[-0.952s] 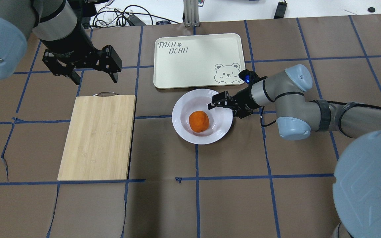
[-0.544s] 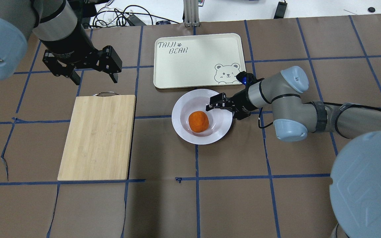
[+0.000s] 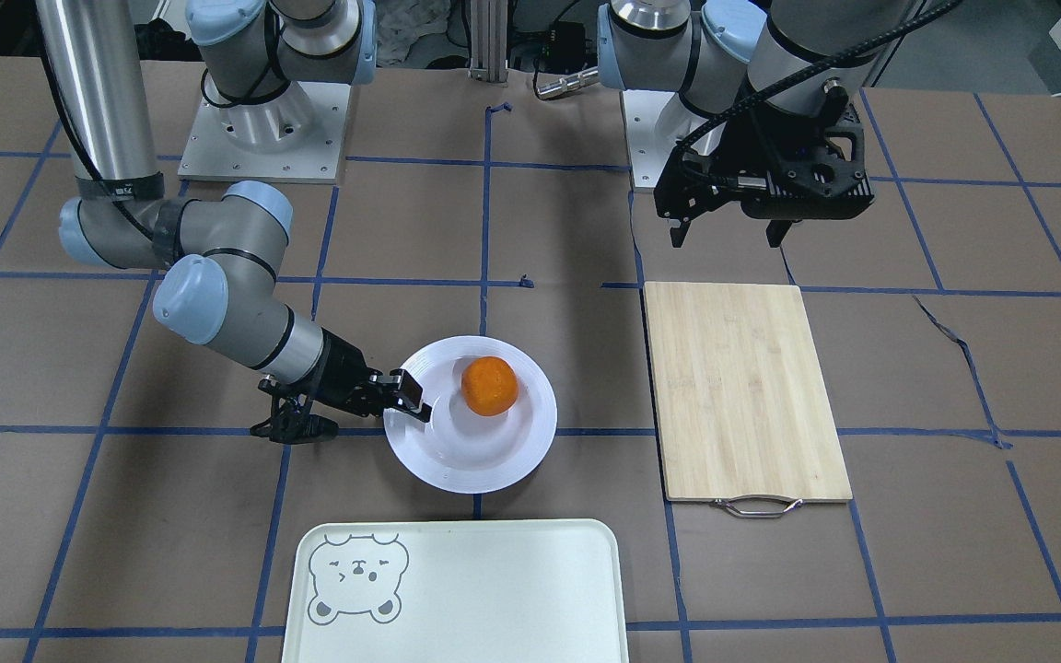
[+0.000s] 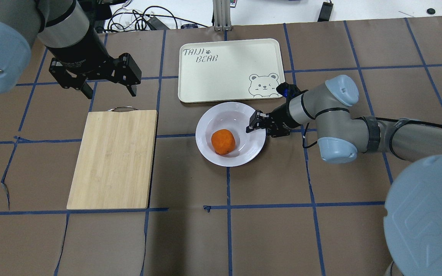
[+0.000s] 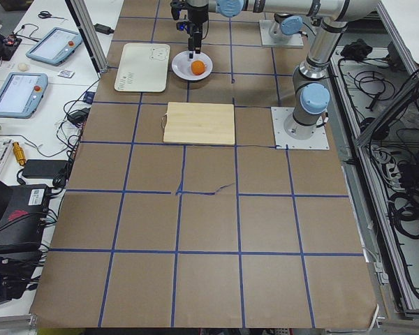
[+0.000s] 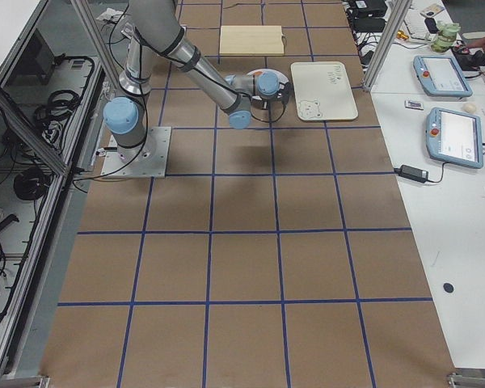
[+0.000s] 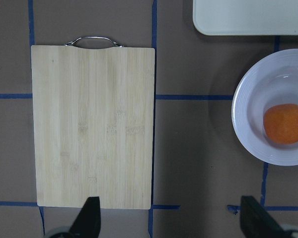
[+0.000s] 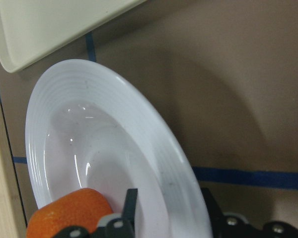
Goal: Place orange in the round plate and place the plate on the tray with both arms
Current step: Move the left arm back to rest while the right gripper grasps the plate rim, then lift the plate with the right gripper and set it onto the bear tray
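Observation:
The orange lies in the sunken centre of the white round plate, which sits just in front of the cream tray with the bear drawing. My right gripper reaches in low from the right and is closing on the plate's right rim. In the right wrist view that rim runs between the two fingers, with the orange at the lower left. That edge looks slightly raised. My left gripper hangs open and empty above the table, beyond the far end of the cutting board.
A bamboo cutting board with a metal handle lies left of the plate, below my left gripper. Cables and a metal post sit beyond the table's far edge. The brown paper mat has blue tape lines.
The right gripper's fingers are closing onto the plate's rim. The plate has shifted a little to the left and the orange has rolled left inside it. The left arm has not moved.

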